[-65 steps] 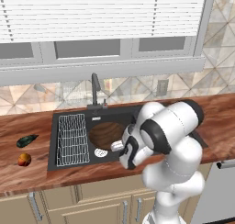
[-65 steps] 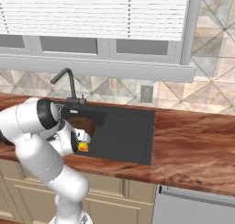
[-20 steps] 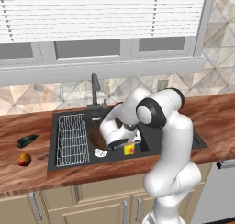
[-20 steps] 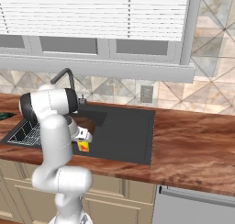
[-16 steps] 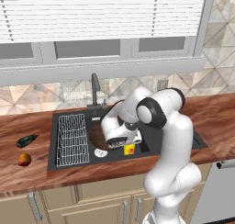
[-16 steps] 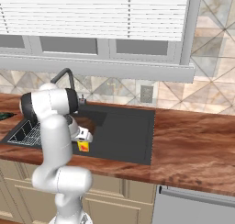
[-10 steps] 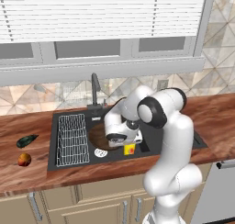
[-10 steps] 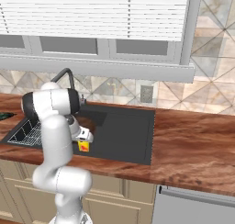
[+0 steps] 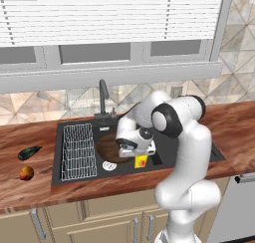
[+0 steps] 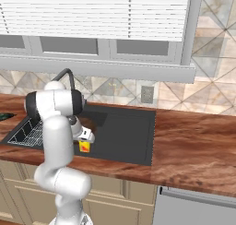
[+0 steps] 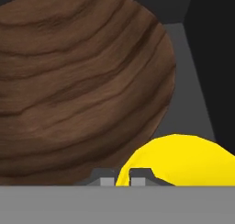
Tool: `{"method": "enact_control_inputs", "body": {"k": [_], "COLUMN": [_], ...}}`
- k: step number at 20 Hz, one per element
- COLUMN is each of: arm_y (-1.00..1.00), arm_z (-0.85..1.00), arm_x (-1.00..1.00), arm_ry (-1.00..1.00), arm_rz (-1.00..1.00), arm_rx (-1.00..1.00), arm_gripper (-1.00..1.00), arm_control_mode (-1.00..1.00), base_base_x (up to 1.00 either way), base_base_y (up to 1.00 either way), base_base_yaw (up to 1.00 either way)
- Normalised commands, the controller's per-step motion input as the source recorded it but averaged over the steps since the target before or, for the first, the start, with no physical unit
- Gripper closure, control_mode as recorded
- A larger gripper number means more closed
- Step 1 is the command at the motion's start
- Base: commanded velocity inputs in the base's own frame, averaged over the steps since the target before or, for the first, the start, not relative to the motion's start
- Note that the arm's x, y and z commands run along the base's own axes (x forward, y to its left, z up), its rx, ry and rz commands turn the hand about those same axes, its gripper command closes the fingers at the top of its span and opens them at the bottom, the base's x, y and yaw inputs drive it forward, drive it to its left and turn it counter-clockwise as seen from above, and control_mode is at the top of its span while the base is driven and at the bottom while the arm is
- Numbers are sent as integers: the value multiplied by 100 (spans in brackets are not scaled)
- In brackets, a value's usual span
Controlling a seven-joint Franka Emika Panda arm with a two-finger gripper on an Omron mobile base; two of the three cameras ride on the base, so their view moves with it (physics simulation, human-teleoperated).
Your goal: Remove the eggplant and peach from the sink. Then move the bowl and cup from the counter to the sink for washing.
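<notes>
With the eggplant point(image 9: 29, 152) and peach point(image 9: 26, 173) already out on the counter and the bowl point(image 11: 78, 85) lying in the sink point(image 9: 67, 175), the gripper point(image 11: 121, 176) holds its jaws nearly closed on the cup point(image 9: 141, 161) low in the basin; the last step likely remains, opening to release it beside the bowl.

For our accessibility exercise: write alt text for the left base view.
A white robot arm reaches into a black sink, its gripper holding a yellow cup beside a brown bowl in the basin. An eggplant and peach lie on the left counter.
</notes>
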Motion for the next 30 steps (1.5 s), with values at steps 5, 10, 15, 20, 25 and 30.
{"method": "enact_control_inputs", "body": {"k": [5,10,15,20,25,30], "arm_y": [5,6,7,18,21,22], "arm_z": [-15,-16,-15,-16,-15,-14], "arm_x": [-15,-16,-16,-11,-1,0], "arm_ry": [-6,-5,-4,-2,0,0], "arm_rz": [-3,-3,-3,-4,-5,-5], "arm_rx": [3,3,3,1,0,0], "arm_gripper": [100,100,100,100,100,100], "arm_control_mode": [-100,-100,-100,-100,-100,-100], "base_base_x": [0,0,0,0,0,0], "base_base_y": [0,0,0,0,0,0], "base_base_yaw": [0,0,0,0,0,0]}}
